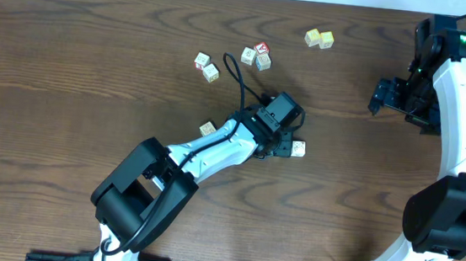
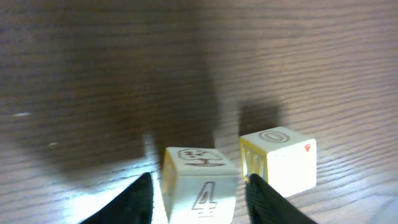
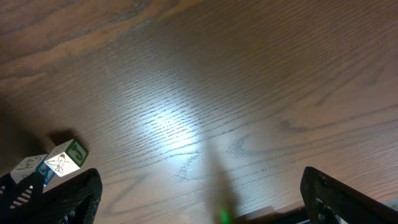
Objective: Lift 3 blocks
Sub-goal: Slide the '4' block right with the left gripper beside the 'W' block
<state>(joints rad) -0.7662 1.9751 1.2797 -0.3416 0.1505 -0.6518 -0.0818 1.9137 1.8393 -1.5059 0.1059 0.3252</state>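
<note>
In the left wrist view a cream block [image 2: 200, 193] marked "4" stands on the table between my left gripper's [image 2: 199, 179] dark fingers [image 2: 134, 204]. A thin gap shows on each side of it, so the jaws are open around it. A second cream block [image 2: 281, 157] with an "O" on top sits just right of the right finger; from overhead this block [image 1: 297, 149] lies beside the left gripper [image 1: 285, 148], which hides the "4" block. A third cream block [image 1: 208, 128] lies against the left arm. My right gripper [image 1: 381, 96] hovers far right, wide open [image 3: 205, 205] and empty.
Two cubes [image 1: 206, 66] lie at upper left of centre, and three cubes [image 1: 256, 56], one with red marks, lie behind the left gripper. Two yellow-green cubes [image 1: 319, 39] sit at the back. Two cubes with green and blue marks [image 3: 56, 162] show beside the right gripper's left finger.
</note>
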